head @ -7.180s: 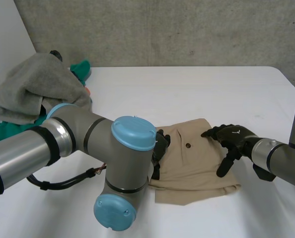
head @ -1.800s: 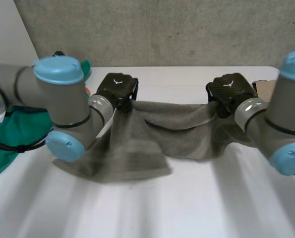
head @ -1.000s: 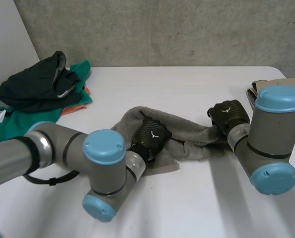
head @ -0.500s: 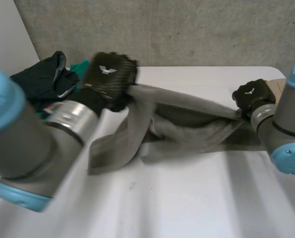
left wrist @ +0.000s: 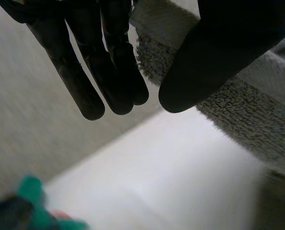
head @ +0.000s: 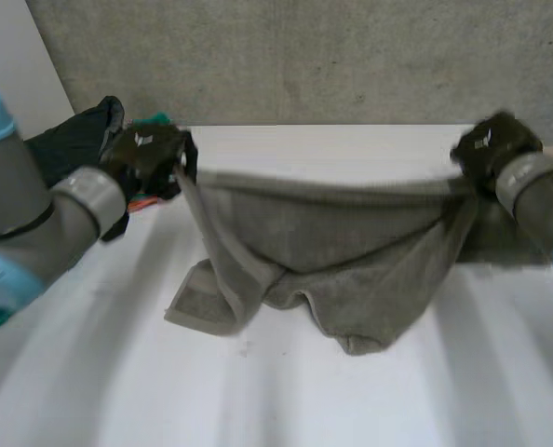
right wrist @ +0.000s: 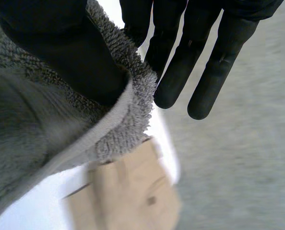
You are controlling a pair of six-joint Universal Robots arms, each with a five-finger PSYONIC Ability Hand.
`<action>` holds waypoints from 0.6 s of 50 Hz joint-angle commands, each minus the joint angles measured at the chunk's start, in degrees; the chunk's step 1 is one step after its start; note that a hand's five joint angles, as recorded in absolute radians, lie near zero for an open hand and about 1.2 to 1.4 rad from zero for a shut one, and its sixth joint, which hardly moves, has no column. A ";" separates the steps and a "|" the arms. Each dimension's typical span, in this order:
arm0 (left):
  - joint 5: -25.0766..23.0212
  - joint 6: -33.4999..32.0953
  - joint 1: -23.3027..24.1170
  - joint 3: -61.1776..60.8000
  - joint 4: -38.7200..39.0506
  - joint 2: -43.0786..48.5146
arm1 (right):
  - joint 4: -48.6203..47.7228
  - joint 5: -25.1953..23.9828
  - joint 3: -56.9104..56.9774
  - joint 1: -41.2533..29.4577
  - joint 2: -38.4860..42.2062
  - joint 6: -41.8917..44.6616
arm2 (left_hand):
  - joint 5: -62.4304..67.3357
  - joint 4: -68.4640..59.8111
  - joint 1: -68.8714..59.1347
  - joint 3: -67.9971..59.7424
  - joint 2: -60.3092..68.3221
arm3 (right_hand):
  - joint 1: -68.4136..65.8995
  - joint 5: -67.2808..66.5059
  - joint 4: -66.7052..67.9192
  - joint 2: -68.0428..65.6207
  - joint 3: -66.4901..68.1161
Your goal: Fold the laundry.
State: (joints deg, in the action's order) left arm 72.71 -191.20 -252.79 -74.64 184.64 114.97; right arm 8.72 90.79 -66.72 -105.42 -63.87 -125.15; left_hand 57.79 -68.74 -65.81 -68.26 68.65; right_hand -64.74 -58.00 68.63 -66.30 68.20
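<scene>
two robot hands now hold the grey towel stretched between them, and that is new. a second ago it lay crumpled on the table. half a second ago it was up but slanted, with the left end high and the cloth twisted. now the left robot hand and the right robot hand sit at about the same height, well apart, over the far half of the table. the upper edge between them is pulled nearly straight.

each robot hand is clamped on an upper corner of the towel. in the left wrist view the terry hem passes between the thumb and the straight fingers, and the right wrist view shows the same pinch against its fingers.

the towel's long axis runs left to right, roughly parallel to the far table edge, and the cloth hangs from that taut edge toward the near side. it is not flat yet: the lower part sags and bunches in the middle, and the lower left corner rests doubled on the table.

i judge this the spreading step, nearly done, with the towel needing to be laid flat before any fold. the unfolded pile of clothes waits beside the left robot hand. a folded beige garment lies near the right robot hand, past the towel's corner.
</scene>
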 commanded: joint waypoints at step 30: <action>1.21 -10.32 3.09 -15.43 28.67 1.57 | -28.41 -2.99 -16.41 -4.35 1.90 -11.87 | 12.21 -11.26 -14.19 -11.74 11.35 | -15.26 -12.00 11.37 -13.70 11.80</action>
State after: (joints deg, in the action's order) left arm 76.71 -198.33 -249.67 -77.30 213.29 115.98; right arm -24.90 88.76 -75.71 -109.13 -64.29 -137.09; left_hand 57.79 -68.94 -65.81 -68.36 68.75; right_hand -64.74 -58.05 68.72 -66.30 68.23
